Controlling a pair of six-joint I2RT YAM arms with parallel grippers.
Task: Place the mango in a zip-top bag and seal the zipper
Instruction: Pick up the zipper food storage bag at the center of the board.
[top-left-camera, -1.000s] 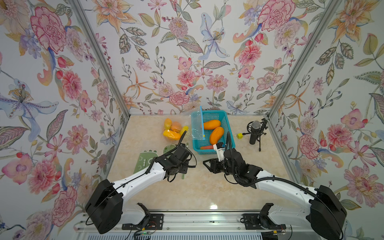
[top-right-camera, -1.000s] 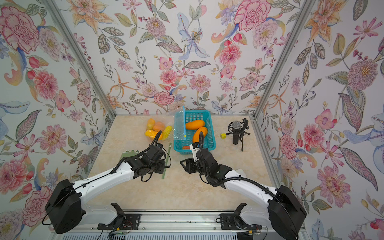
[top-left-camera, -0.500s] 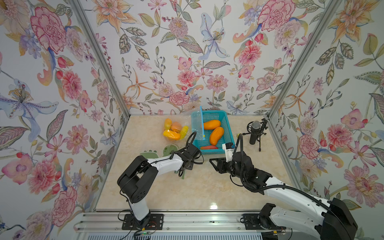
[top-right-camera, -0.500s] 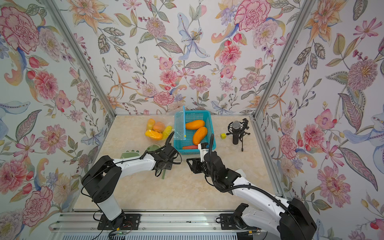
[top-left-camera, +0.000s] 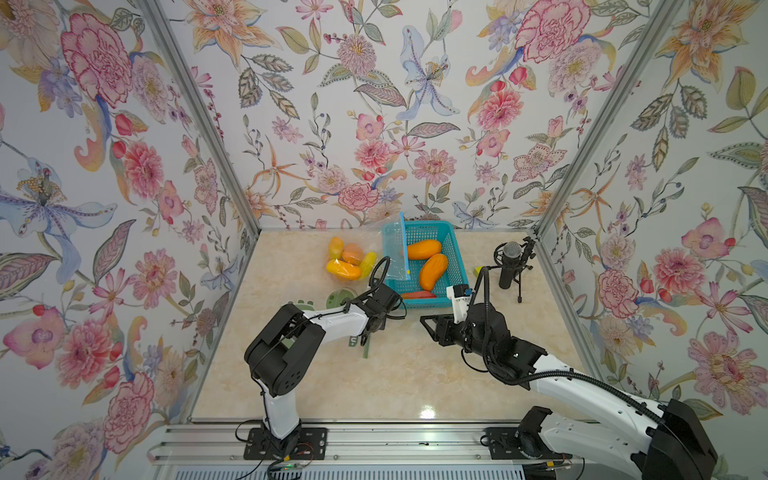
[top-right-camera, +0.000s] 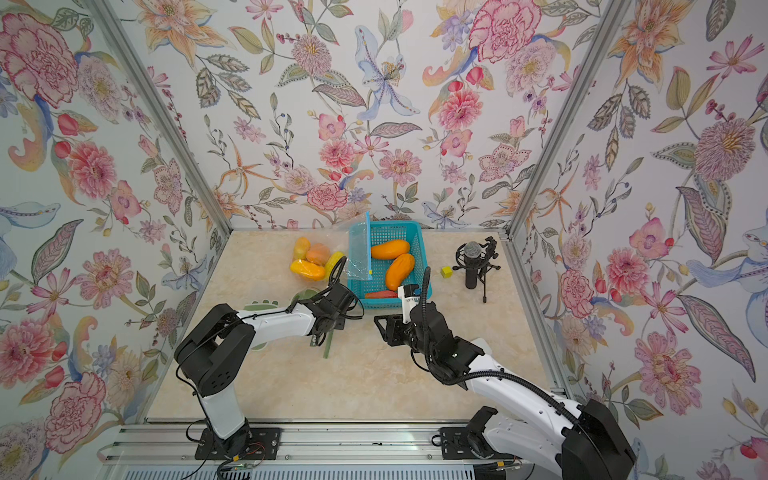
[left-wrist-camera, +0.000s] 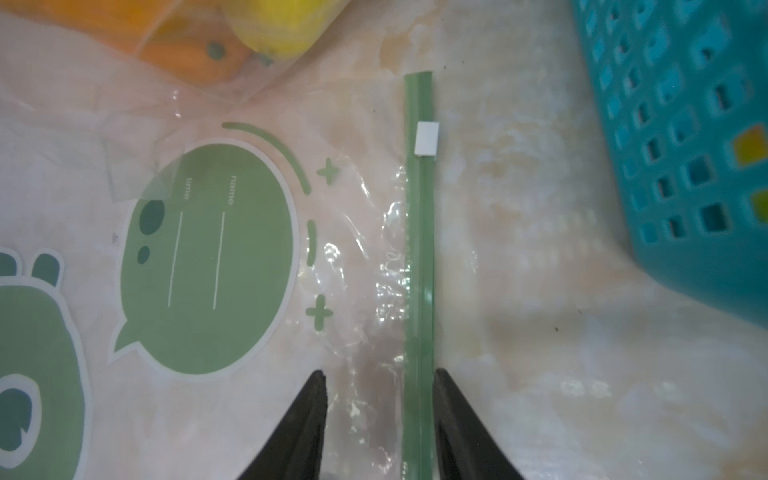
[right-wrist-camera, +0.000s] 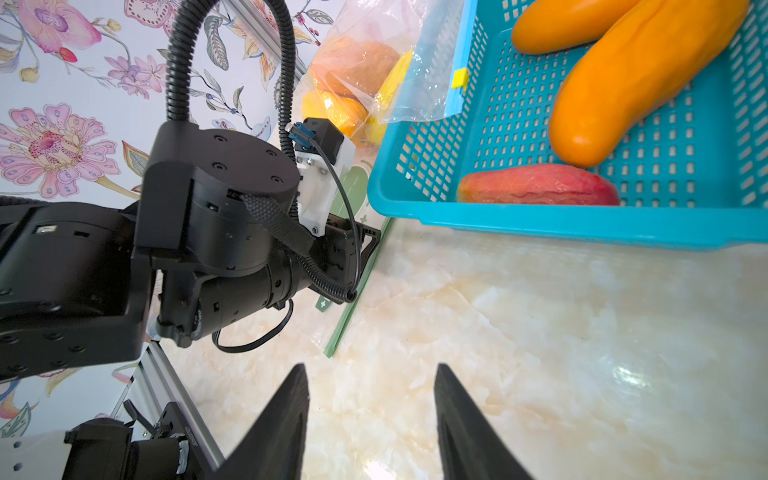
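A clear zip-top bag (left-wrist-camera: 208, 257) with green print lies flat on the table. Its green zipper (left-wrist-camera: 419, 249) carries a white slider (left-wrist-camera: 427, 138) near the far end. My left gripper (left-wrist-camera: 378, 374) is open low over the bag's mouth, the zipper strip lying between its fingers beside one pad; in both top views it (top-left-camera: 369, 329) (top-right-camera: 320, 332) sits just left of the basket's front corner. Two orange mangoes (top-left-camera: 433, 272) (right-wrist-camera: 648, 79) and a red mango (right-wrist-camera: 538, 189) lie in the blue basket (top-left-camera: 454, 266). My right gripper (right-wrist-camera: 370, 368) (top-left-camera: 426, 322) is open and empty over bare table in front of the basket.
A second clear bag (top-left-camera: 349, 262) holding several fruits lies left of the basket, its blue zipper (top-left-camera: 404, 245) propped on the basket's rim. A microphone on a stand (top-left-camera: 511, 266) and a small yellow cube (top-right-camera: 446, 272) stand right of the basket. Flowered walls close three sides.
The left arm's elbow has folded in toward the middle and its gripper has shifted slightly toward the basket. The right arm has drawn a little to the right, jaws unchanged.
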